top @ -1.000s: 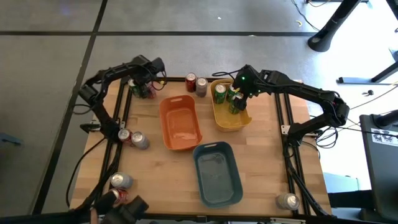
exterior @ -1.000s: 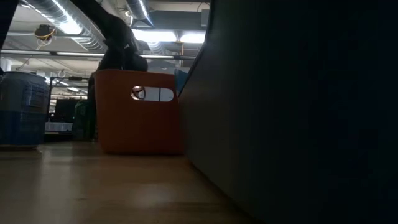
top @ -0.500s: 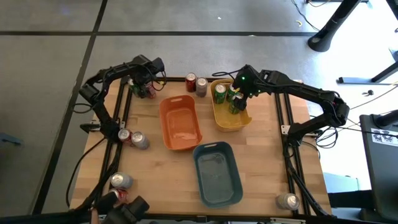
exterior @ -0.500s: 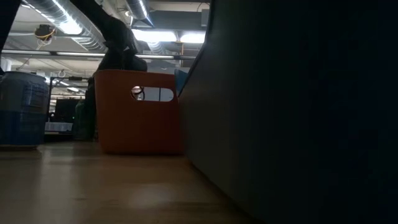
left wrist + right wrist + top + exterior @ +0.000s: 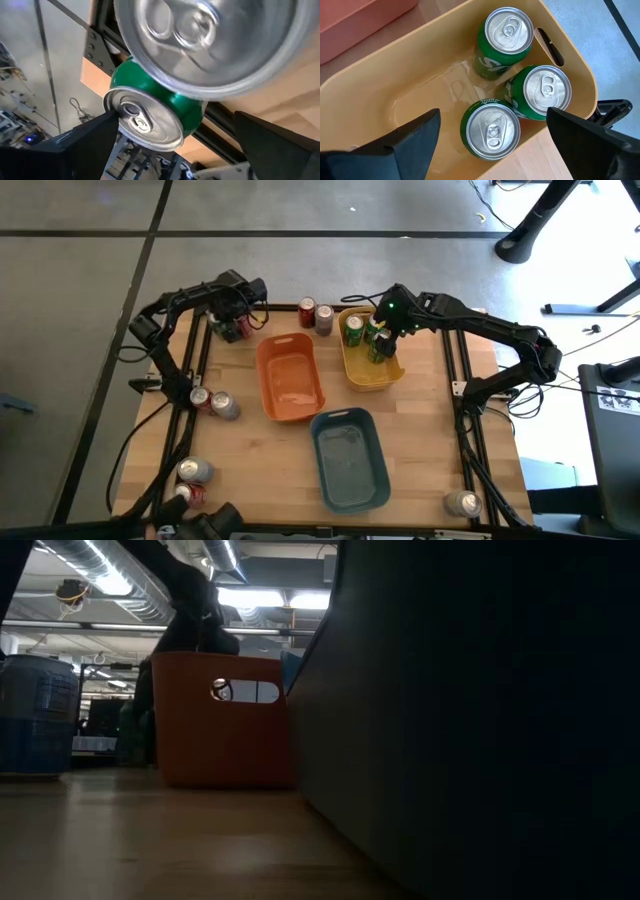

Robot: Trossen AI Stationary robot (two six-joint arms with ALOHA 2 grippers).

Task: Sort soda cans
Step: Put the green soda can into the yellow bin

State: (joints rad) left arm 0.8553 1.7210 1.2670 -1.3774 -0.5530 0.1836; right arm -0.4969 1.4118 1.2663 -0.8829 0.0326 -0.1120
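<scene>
Soda cans, green cylindrical metal [image 5: 503, 36], are standing upright in the yellow plastic bin [image 5: 395, 85] on my pale wooden table [image 5: 420, 395].
My right gripper [image 5: 490, 150] is hovering wide above them; my left gripper [image 5: 165, 150] is gaping wide around cans at the table's far corner.

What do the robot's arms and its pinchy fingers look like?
Two thin, dark, jointed arms with black cables along them. The right arm has a small green light near its wrist. The left gripper and right gripper each have two flat, wedge-shaped black fingers.

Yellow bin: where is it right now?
In the high view, the yellow bin sits at the table's far right, beside the orange bin, under the right pincer.
</scene>
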